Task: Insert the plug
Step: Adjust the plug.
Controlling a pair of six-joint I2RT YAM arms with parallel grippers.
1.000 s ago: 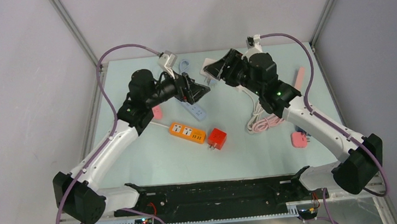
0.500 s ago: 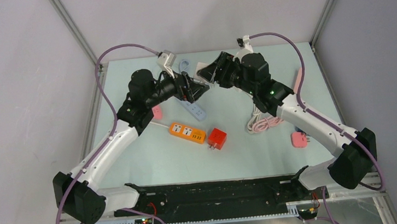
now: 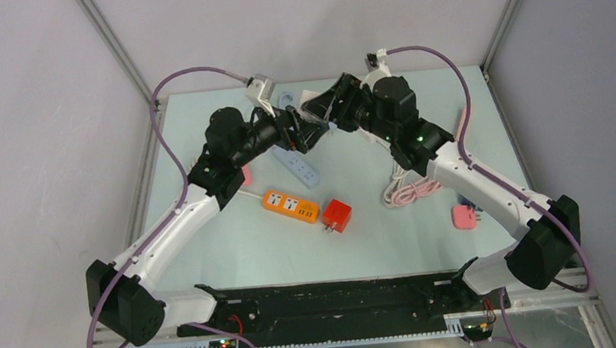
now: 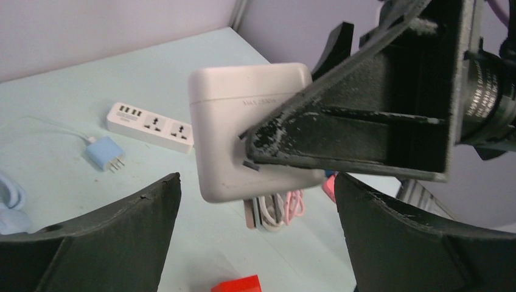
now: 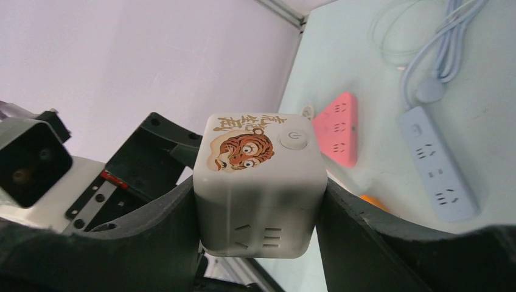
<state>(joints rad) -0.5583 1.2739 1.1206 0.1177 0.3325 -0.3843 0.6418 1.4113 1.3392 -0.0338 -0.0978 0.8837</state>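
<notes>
Over the far middle of the table (image 3: 396, 234), both arms reach inward, wrists nearly meeting. The right gripper (image 3: 323, 108) clamps the white cube (image 5: 258, 182) by its sides, held aloft. Facing it, the left gripper (image 4: 258, 243) has its fingers spread wide, holding nothing.

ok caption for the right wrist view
Tiger-sticker cube socket held between the right fingers, a pink power strip and a blue power strip lying beyond

A: Anything legible?
B: On the cube (image 5: 258, 182), gold Chinese characters above a tiger picture (image 5: 243, 150); I can't make them out. Its button (image 5: 293, 139) bears a power sign.
A: And its side?
B: One faint line of print, too small to read.
</notes>
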